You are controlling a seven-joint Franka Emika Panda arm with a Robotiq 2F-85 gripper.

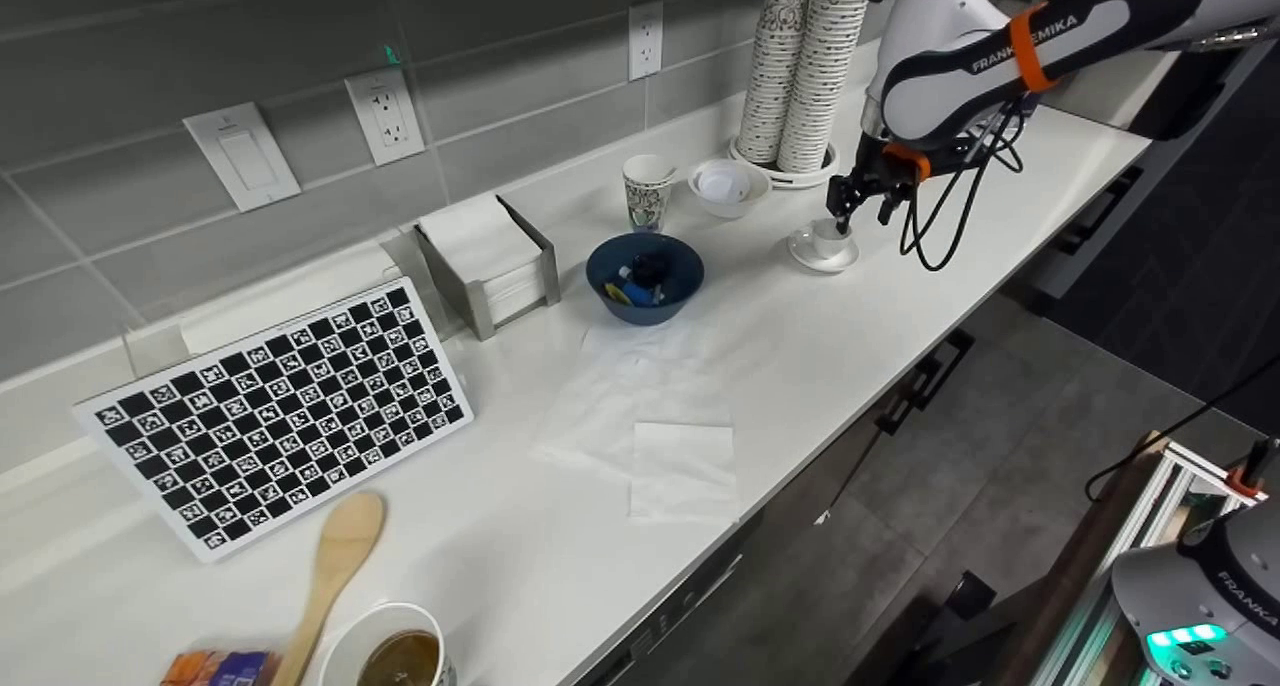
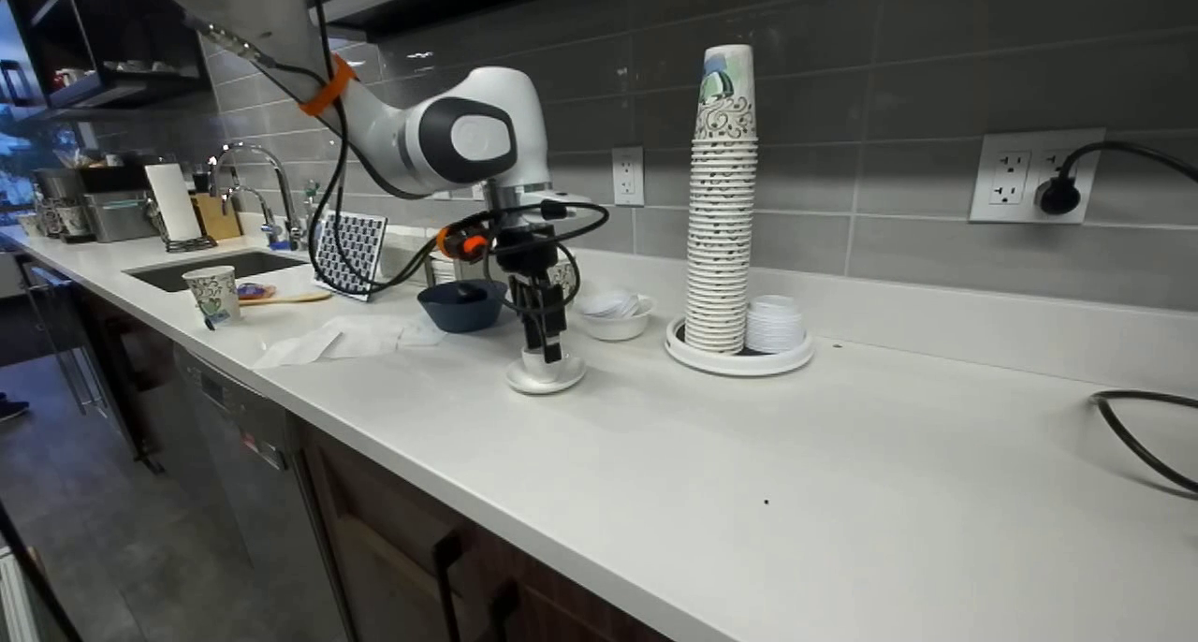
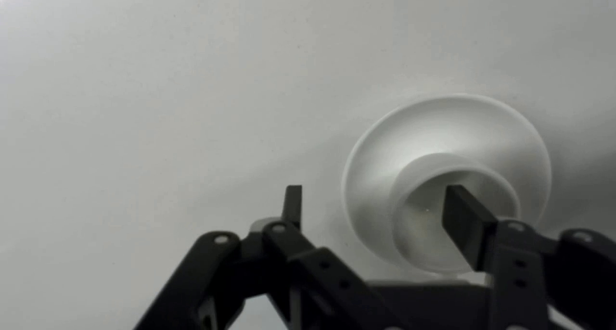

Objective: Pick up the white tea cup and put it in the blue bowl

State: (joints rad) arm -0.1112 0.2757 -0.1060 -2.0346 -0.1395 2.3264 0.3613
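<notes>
The white tea cup (image 1: pixel 828 237) stands upright on its white saucer (image 1: pixel 807 256); it also shows in the wrist view (image 3: pixel 417 224) and in an exterior view (image 2: pixel 537 367). My gripper (image 3: pixel 375 200) is open above the cup. In the wrist view one finger overlaps the cup's opening and the other is left of the saucer; whether the first finger is inside the cup I cannot tell. The gripper points down at the cup in both exterior views. The blue bowl (image 1: pixel 640 313) stands on the counter away from the gripper and holds small dark, blue and yellow items; it also shows in an exterior view (image 2: pixel 459 314).
A white bowl (image 1: pixel 735 206) with white lids and a paper cup (image 1: pixel 648 191) stand near the blue bowl. Tall stacks of paper cups (image 2: pixel 721 240) stand on a round tray (image 2: pixel 739 366) by the wall. A napkin holder (image 1: pixel 470 291) and flat napkins (image 1: pixel 685 471) lie near the bowl.
</notes>
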